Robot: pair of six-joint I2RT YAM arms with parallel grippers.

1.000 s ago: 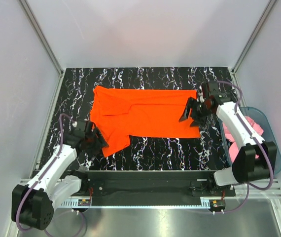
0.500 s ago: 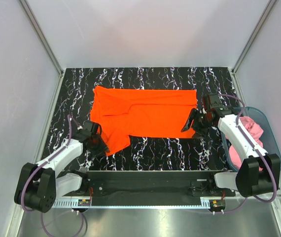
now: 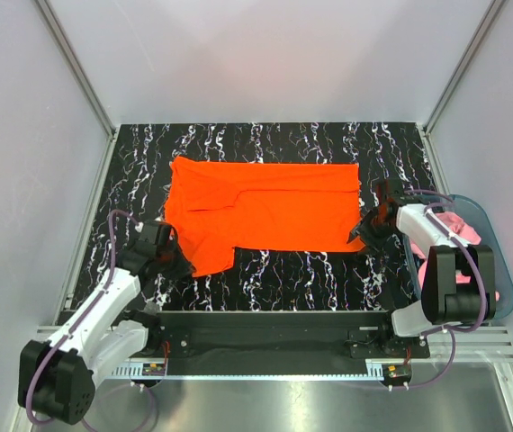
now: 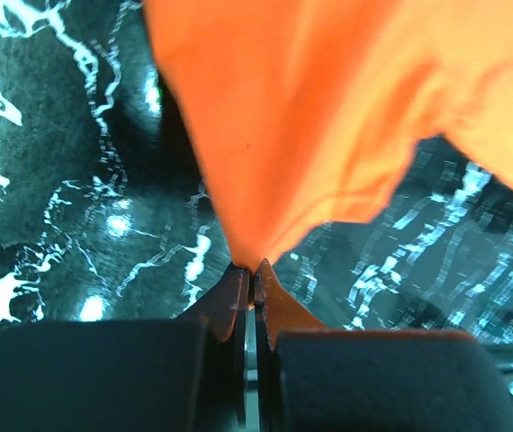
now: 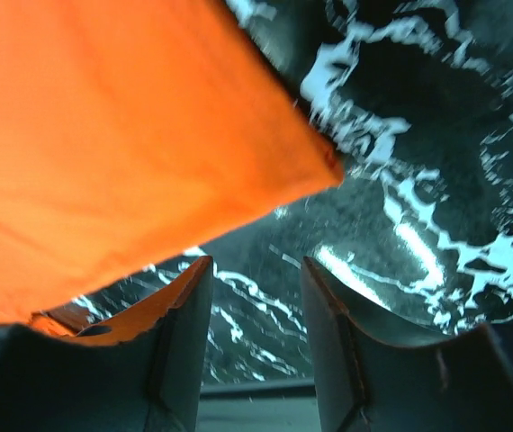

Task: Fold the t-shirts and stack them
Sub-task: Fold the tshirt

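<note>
I've got the orange-red t-shirt (image 3: 265, 207) spread flat across the middle of the black marbled table (image 3: 283, 270). Toward the table's near-left, my left gripper (image 4: 252, 270) is clenched on the shirt's corner flap, cloth pinched between its closed jaws. By the table's right edge my right gripper (image 5: 256, 270) sits at the shirt's near corner, jaws apart and gripping nothing, and the pink t-shirt (image 3: 459, 236) lies bunched in a blue bin (image 3: 495, 243) just past that edge.

Orange shirt (image 3: 265, 207) matt cloth; table (image 3: 328, 144) glossy marbled.
</note>
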